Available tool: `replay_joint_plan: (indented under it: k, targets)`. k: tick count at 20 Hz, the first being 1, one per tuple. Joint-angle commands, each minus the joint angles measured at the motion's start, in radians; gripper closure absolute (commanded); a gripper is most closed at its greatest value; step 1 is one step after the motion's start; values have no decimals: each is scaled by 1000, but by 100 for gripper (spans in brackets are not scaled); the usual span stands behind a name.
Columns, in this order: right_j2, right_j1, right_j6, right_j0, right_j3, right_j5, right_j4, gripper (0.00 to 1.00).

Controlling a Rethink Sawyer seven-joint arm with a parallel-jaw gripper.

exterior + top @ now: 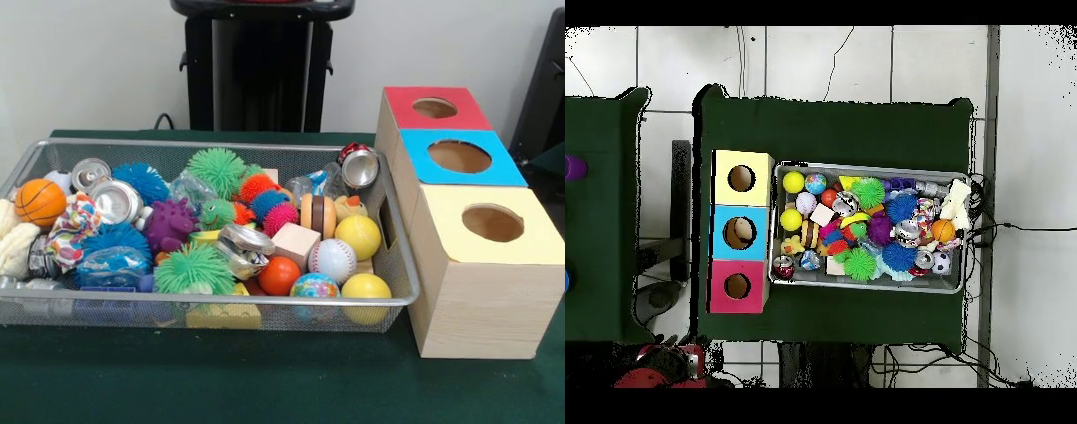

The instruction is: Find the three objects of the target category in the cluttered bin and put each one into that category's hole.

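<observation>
The bin [221,303] is a wide silver wire-mesh basket on the green table, full of toys: spiky rubber balls, smooth balls, crushed cans, blocks. It also shows in the overhead view [870,285]. To its right stand three wooden boxes in a row. The hole [434,108] is a round cut-out in the red top of the farthest box; in the overhead view the hole [737,286] is in the lowest box. The gripper shows at the bottom edge of the overhead view; in the front view only the black pedestal [260,66] shows.
The blue-topped box [459,156] and the yellow-topped box [492,223] stand in front of the red one. In the bin are yellow balls [357,237], a baseball [332,261], an orange basketball [40,202], crushed cans [360,166], green spiky balls [193,269].
</observation>
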Motion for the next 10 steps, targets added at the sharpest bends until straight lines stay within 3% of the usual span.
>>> replay_joint_plan:
  k: [1,7,10]
  targets:
    - [-52,14,402,25,-4,143,68,0]
    - [-68,21,360,8,-28,154,62,0]
    - [-82,43,353,-11,-5,113,51,0]
